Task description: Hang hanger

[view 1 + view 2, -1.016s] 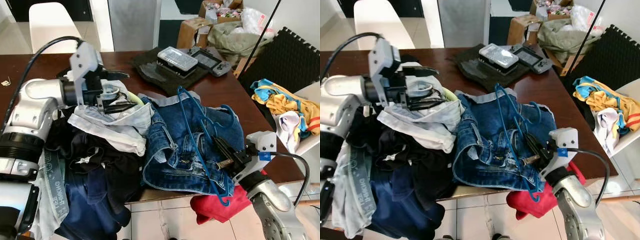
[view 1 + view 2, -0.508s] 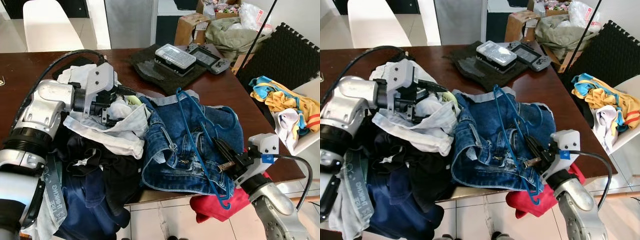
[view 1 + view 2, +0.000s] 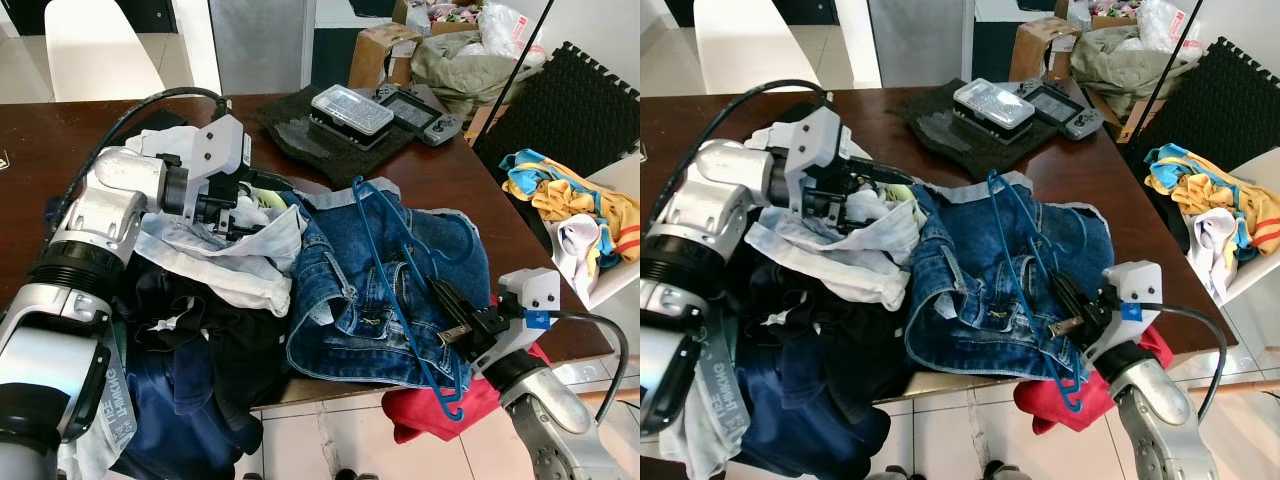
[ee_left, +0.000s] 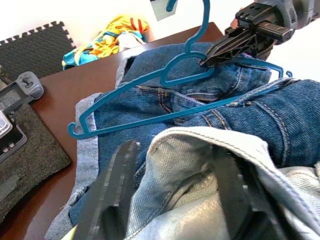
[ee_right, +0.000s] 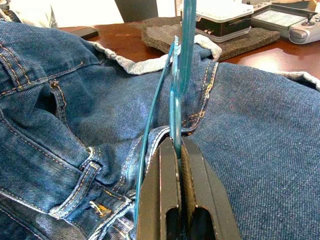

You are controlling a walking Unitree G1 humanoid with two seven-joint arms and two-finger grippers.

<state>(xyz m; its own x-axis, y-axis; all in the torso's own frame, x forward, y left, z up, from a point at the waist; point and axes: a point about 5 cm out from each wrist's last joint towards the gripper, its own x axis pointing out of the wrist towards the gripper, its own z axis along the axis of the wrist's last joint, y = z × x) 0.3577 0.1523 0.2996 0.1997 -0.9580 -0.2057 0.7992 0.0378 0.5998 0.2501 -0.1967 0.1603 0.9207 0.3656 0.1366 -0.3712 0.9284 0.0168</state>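
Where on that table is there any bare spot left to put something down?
Bare table shows at the far left corner behind the left gripper, and on the right between jeans and table edge. The near half is crowded with heaped clothes.

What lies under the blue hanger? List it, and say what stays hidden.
Under the blue hanger, pinched by the right gripper, lies a pair of blue jeans on the brown table. The table beneath the jeans is covered; a red cloth pokes out below the edge.
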